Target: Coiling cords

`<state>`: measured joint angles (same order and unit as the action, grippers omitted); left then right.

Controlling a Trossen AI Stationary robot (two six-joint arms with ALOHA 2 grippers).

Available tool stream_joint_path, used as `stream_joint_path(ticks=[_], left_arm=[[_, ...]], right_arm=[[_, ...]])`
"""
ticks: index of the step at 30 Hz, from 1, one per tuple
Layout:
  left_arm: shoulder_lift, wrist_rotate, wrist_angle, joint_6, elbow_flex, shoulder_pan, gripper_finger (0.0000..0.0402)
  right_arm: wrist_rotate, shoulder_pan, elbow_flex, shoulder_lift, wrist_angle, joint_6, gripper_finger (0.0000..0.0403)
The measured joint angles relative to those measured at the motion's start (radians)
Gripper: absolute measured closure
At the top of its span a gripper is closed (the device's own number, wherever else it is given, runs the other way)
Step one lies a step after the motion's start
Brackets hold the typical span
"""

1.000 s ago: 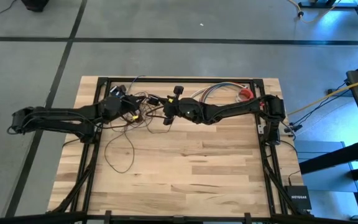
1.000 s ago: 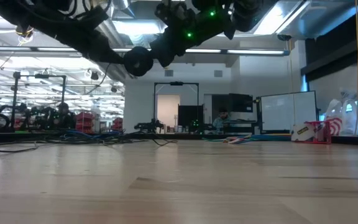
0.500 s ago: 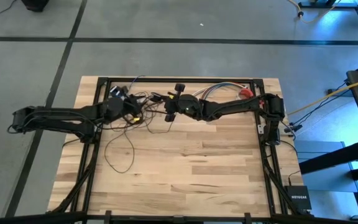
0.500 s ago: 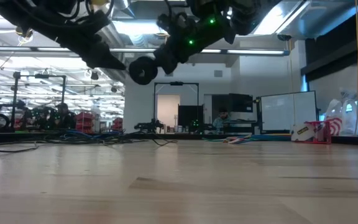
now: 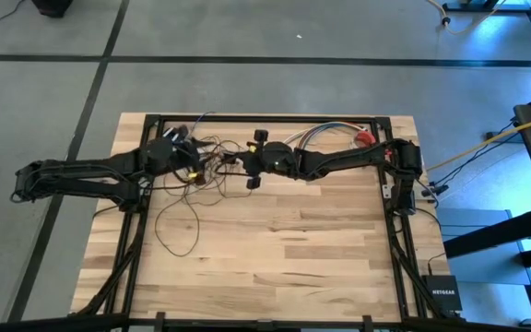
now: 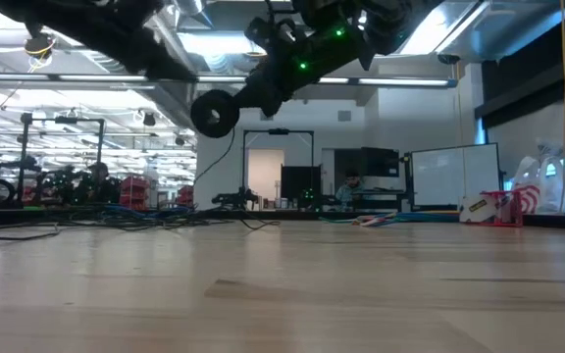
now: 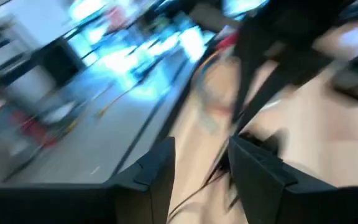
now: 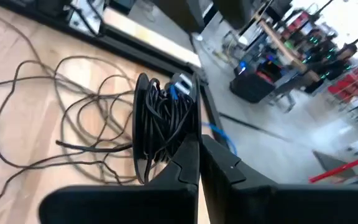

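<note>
**Right gripper pinches the coil; left fingers apart**

Your cords [image 5: 184, 198] sprawl in loose loops over the table [image 5: 275, 267] toward ten o'clock, one long loop trailing to seven. The wound bundle sits pinched in your right gripper [image 8: 197, 163], fingers pressed together on the spool's rim. Your left gripper [image 7: 201, 165], fingers spread, holds nothing you can see, just beside at nine o'clock.

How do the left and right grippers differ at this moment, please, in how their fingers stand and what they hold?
The left gripper has its fingers apart, with a clear gap between them and nothing gripped; the right gripper has its fingers pressed together, shut on a coiled bundle of the cords. In the high view the left gripper is a little left of the table's centre, the right gripper nearer the middle. Both hang above the loose cord loops.
</note>
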<state>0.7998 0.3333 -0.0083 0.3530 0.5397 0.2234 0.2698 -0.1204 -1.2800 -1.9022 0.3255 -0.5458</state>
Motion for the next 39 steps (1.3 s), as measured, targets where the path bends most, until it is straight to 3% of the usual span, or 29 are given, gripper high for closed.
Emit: stream_joint_path(ticks=[3, 11, 22, 30, 39], left_arm=[[0.019, -0.130, 0.021, 0.027, -0.006, 0.019, 0.0263], [0.110, -0.275, 0.024, 0.043, -0.007, 0.071, 0.0279], [0.178, -0.291, 0.028, 0.048, -0.007, 0.074, 0.0313], [0.191, -0.293, 0.047, 0.085, -0.007, 0.072, 0.0394], [0.193, -0.290, 0.046, 0.093, -0.007, 0.072, 0.0398]], right_arm=[[-0.005, 0.000, 0.000, 0.000, -0.046, 0.029, 0.0396], [-0.082, 0.001, 0.000, 0.000, -0.084, 0.044, 0.0396], [-0.161, 0.002, 0.001, 0.000, -0.070, 0.041, 0.0396], [-0.168, 0.001, 0.002, 0.000, -0.054, 0.042, 0.0396], [-0.181, 0.002, 0.000, 0.000, -0.041, 0.043, 0.0375]])
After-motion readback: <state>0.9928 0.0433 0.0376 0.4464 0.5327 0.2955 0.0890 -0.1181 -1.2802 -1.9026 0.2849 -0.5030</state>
